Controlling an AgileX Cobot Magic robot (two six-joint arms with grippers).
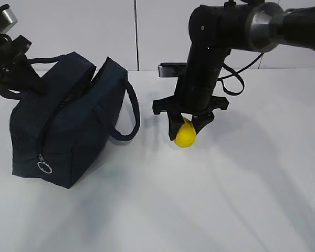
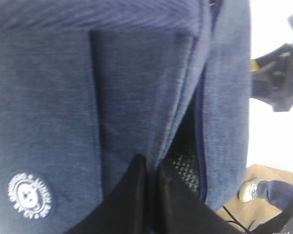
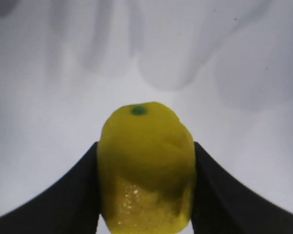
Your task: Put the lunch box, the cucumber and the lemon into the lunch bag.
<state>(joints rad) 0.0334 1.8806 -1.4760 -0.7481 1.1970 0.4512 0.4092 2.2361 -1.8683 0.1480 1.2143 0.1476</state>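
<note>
Here the right gripper [image 1: 185,125] grips the lemon [image 1: 185,135] between both fingers, well right of the lunch bag [image 1: 68,126]. The left gripper [image 2: 151,168], fully closed, pinches the bag's fabric at its open zipper.

Matt navy cloth lunch bag [image 1: 68,123], bumpy lemon [image 3: 146,165]

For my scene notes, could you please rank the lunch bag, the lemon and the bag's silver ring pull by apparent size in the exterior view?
1. lunch bag, by far
2. lemon
3. silver ring pull
</note>
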